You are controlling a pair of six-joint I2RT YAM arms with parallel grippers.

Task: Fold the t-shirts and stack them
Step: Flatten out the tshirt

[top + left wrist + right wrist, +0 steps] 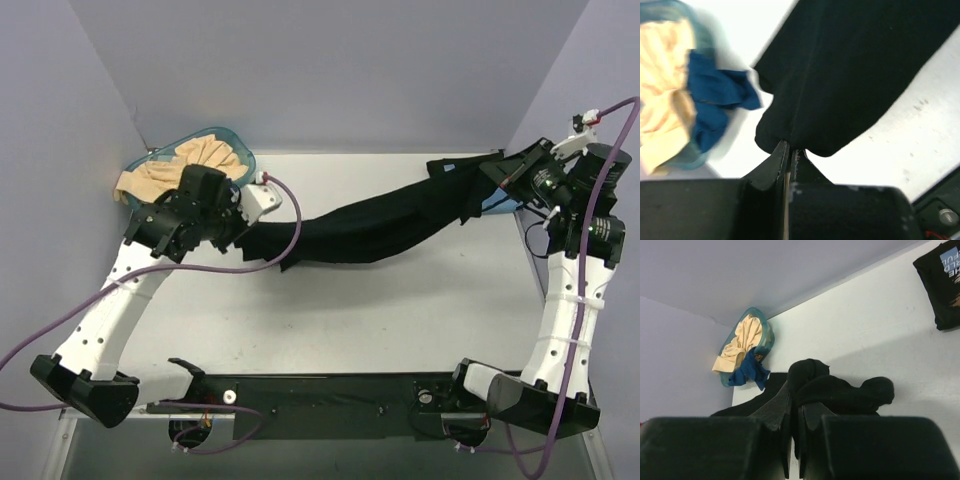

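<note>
A plain black t-shirt (pixel 380 225) hangs stretched above the white table between my two grippers. My left gripper (pixel 243 228) is shut on its left end; the left wrist view shows the jaws (pixel 790 149) pinching the cloth's edge (pixel 850 65). My right gripper (pixel 500 178) is shut on its right end, with bunched black cloth (pixel 840 390) over the fingertips (pixel 795 399). A folded black printed t-shirt (pixel 942 280) lies at the table's far right. A beige t-shirt (pixel 195 165) and a dark blue one (pixel 747 371) sit in the basin.
The translucent teal basin (pixel 235 140) stands at the back left corner, against the wall, just behind my left arm. Grey walls close in the back and both sides. A black mounting rail (pixel 330 395) runs along the near edge between the arm bases.
</note>
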